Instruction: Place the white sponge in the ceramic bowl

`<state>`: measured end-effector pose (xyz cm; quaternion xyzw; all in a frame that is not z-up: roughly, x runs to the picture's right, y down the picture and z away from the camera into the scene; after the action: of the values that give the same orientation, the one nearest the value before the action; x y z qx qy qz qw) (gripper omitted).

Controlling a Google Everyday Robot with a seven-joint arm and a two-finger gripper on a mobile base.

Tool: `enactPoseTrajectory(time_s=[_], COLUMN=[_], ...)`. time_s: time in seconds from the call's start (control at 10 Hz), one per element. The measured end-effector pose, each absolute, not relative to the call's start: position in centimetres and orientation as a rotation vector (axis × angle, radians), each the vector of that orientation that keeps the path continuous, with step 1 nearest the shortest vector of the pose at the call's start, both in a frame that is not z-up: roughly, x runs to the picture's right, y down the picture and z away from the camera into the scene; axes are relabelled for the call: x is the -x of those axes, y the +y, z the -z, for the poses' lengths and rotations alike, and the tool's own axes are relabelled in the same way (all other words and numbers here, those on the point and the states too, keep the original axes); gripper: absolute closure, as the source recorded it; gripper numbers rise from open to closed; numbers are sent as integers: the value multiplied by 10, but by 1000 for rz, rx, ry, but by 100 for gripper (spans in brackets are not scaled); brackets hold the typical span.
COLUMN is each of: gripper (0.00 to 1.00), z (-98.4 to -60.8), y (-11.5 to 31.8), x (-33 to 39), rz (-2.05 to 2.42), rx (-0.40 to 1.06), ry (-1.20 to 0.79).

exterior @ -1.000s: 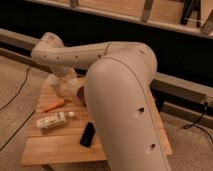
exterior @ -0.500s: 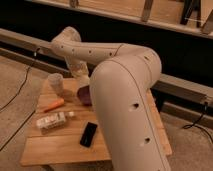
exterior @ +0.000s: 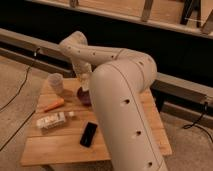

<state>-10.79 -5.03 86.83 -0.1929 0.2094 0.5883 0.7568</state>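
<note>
Currently shows the gripper (exterior: 85,81) clenched, hanging just above the dark bowl (exterior: 82,97) on the counter (exterior: 60,145). Cannot make out the white sponge anywhere; likely pinched in the gripper, hidden. Should feel light, soft, squashy; best taken across opposite edges.

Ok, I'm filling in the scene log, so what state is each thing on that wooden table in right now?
pincer: shut, hanging just above the bowl
ceramic bowl: upright, partly hidden
white sponge: cannot be made out; cannot tell whether it is held
cup: upright
bottle: lying on its side
phone: lying flat, dark
orange item: lying flat
</note>
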Motion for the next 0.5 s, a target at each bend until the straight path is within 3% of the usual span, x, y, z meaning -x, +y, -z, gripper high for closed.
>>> enactPoseTrajectory(time_s=[0.5], gripper=[100], z=[-899], y=[-9], x=[101], rz=[-1287], rx=[511], ry=[535])
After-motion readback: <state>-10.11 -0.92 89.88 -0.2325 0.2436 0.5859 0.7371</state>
